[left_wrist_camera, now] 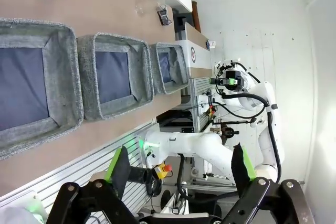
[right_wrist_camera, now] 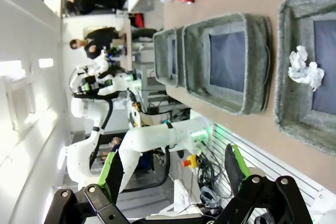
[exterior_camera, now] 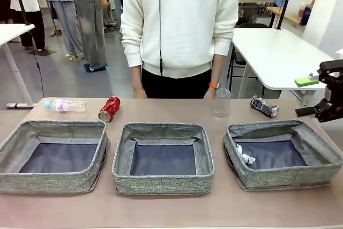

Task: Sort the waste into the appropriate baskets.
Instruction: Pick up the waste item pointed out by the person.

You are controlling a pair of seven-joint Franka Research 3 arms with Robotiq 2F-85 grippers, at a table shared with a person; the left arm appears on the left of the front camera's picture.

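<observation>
1. The right hand (exterior_camera: 305,97) hangs above the table (exterior_camera: 171,213) at its right edge. Its fingers are spread and hold nothing.
2. The dark crushed can (exterior_camera: 264,106) is the piece of waste nearest to this hand. It lies on its side on the table, lower than the hand and toward the middle. Its long axis runs mostly across the table with a slight slant. I judge that the right arm should take it, because the left arm is well apart from it.
3. Just in front of the can stands the nearest basket (exterior_camera: 284,178). It holds one crumpled paper ball (exterior_camera: 246,155) in the corner away from the hand.
4. Farther from the hand, a clear plastic cup (exterior_camera: 222,103) stands upright on the table, behind the gap between this basket and the middle basket (exterior_camera: 161,183). Nothing lies in the middle basket.
5. Farther still, a red can (exterior_camera: 109,109) and a bottle (exterior_camera: 65,105) lie on their sides behind the farthest basket (exterior_camera: 53,182), which also has nothing in it.
6. The left hand (left_wrist_camera: 181,166) is held back from the table, with its fingers spread and holding nothing. It is nearer to the red can and the bottle.
</observation>
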